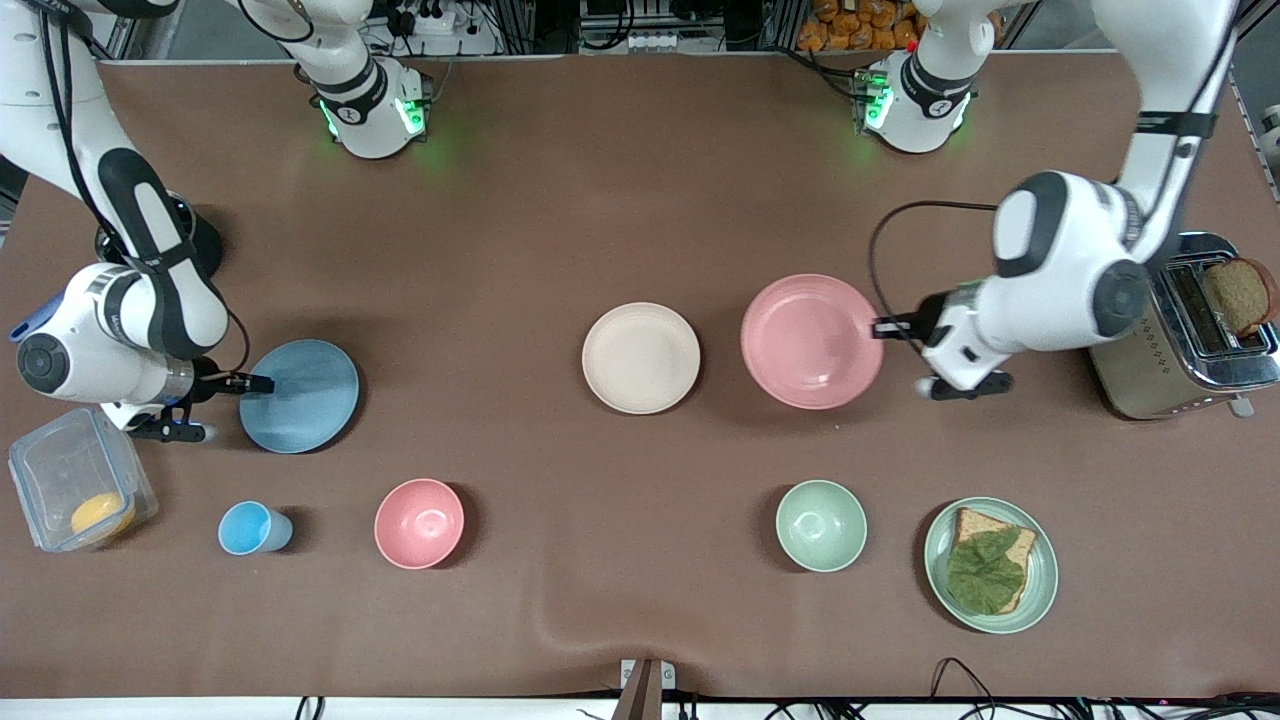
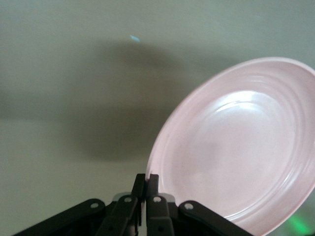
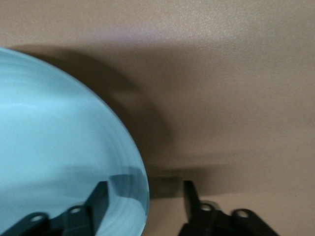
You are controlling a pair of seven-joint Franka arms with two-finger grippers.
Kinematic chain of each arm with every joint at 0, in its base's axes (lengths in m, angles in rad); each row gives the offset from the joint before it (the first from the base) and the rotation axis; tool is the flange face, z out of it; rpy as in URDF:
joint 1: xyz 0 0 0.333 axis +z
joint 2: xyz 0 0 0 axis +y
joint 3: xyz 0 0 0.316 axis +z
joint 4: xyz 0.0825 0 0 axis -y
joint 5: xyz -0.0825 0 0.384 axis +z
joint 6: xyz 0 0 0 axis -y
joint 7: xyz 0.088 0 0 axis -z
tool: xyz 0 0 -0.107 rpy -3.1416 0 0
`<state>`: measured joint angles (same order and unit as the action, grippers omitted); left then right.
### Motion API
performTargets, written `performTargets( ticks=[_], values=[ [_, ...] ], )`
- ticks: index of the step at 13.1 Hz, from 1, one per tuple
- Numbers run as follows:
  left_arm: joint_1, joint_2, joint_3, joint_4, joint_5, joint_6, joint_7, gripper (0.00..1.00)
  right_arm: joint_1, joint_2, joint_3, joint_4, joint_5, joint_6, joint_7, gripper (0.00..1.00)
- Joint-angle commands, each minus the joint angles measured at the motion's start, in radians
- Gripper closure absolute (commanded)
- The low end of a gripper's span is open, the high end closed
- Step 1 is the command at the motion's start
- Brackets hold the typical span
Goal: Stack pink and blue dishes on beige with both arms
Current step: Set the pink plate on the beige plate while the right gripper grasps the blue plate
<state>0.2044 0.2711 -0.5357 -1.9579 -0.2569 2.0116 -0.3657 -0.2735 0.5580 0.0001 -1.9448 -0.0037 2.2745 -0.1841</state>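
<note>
The pink plate [image 1: 811,341] [image 2: 241,147] is beside the beige plate [image 1: 640,357], toward the left arm's end. It looks tilted and raised off the table, with a shadow beneath it. My left gripper [image 1: 882,327] [image 2: 146,177] is shut on its rim. The blue plate [image 1: 299,395] [image 3: 54,147] lies flat toward the right arm's end. My right gripper [image 1: 262,383] [image 3: 145,189] is open and straddles its rim, one finger over the plate and the other outside it. Nothing lies on the beige plate at the table's middle.
A toaster [image 1: 1185,330] holding a bread slice stands by the left arm. Nearer the camera are a pale green plate [image 1: 1040,570] with bread and lettuce, a green bowl [image 1: 821,525], a pink bowl [image 1: 419,523], a blue cup [image 1: 250,528] and a clear container [image 1: 75,490].
</note>
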Motion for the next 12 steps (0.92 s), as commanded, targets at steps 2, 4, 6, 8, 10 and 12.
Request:
performTargets(
  ticks=[2, 4, 6, 8, 10, 12],
  values=[
    [-0.141, 0.057, -0.037, 0.002, -0.002, 0.123, -0.256, 1.00, -0.021, -0.013, 0.018, -0.010, -0.009, -0.003, -0.008, 1.00],
    [-0.210, 0.108, -0.037, 0.004, 0.027, 0.202, -0.353, 1.00, -0.021, -0.017, 0.018, -0.011, -0.009, -0.004, -0.008, 1.00],
    [-0.262, 0.166, -0.037, 0.005, 0.076, 0.280, -0.438, 1.00, -0.021, -0.018, 0.018, -0.011, -0.009, -0.004, -0.014, 1.00],
    [-0.299, 0.210, -0.037, 0.007, 0.128, 0.331, -0.511, 1.00, -0.021, -0.024, 0.020, -0.010, -0.007, -0.012, -0.038, 1.00],
    [-0.325, 0.238, -0.037, 0.013, 0.156, 0.364, -0.562, 1.00, -0.019, -0.044, 0.020, -0.006, -0.007, -0.035, -0.060, 1.00],
    [-0.370, 0.279, -0.026, 0.031, 0.160, 0.403, -0.594, 1.00, -0.013, -0.061, 0.021, 0.000, -0.007, -0.064, -0.061, 1.00]
  ],
)
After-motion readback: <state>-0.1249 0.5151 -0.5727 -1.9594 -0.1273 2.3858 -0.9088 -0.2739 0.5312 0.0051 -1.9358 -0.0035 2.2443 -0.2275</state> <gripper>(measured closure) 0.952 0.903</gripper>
